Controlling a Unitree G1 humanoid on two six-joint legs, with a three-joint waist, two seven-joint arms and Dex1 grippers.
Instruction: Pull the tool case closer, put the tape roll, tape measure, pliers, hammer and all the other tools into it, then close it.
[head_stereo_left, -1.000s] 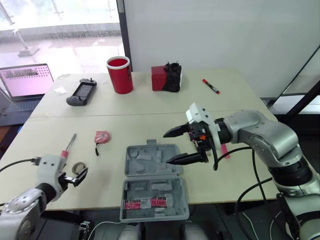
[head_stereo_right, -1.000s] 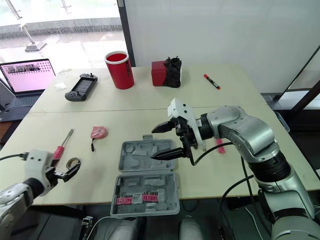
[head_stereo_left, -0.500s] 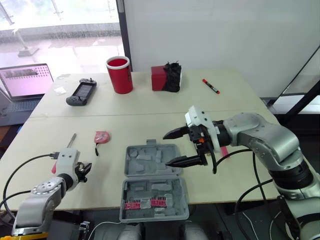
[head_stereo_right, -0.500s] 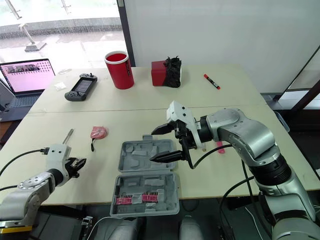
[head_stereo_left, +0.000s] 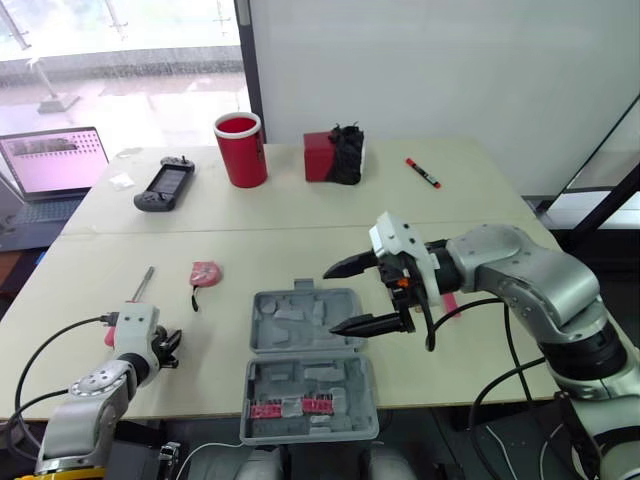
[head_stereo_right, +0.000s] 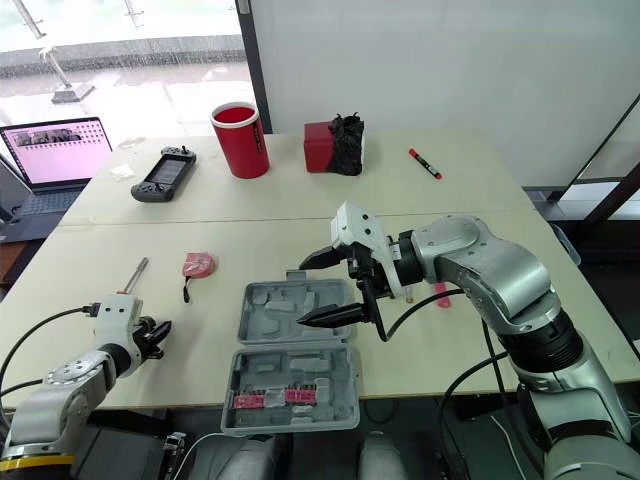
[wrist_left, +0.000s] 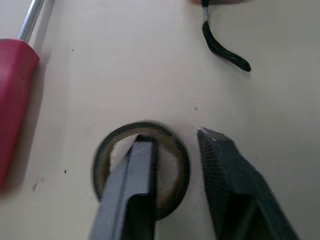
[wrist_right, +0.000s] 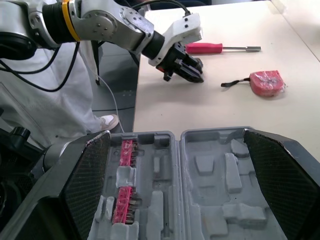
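Tool case (head_stereo_left: 285, 335) open, red bit strip (head_stereo_left: 290, 408) inside — right gripper (head_stereo_left: 332, 300) spread wide above it, left gripper (wrist_left: 175, 140) parted astride the tape roll (wrist_left: 101, 165) at its left

Your beige worktop (head_stereo_left: 470, 190): two slabs, seam (head_stereo_left: 250, 231) across. White wall (head_stereo_left: 450, 60) at 12 to 2 o'clock; daylit window (head_stereo_left: 120, 40) at 10 o'clock, dark frame post (head_stereo_left: 247, 60) between.

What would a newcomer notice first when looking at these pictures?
The open grey tool case lies at the near edge of the table, with the right tool spread wide above it. To the robot's left, the left tool straddles the tape roll, one finger inside the ring.
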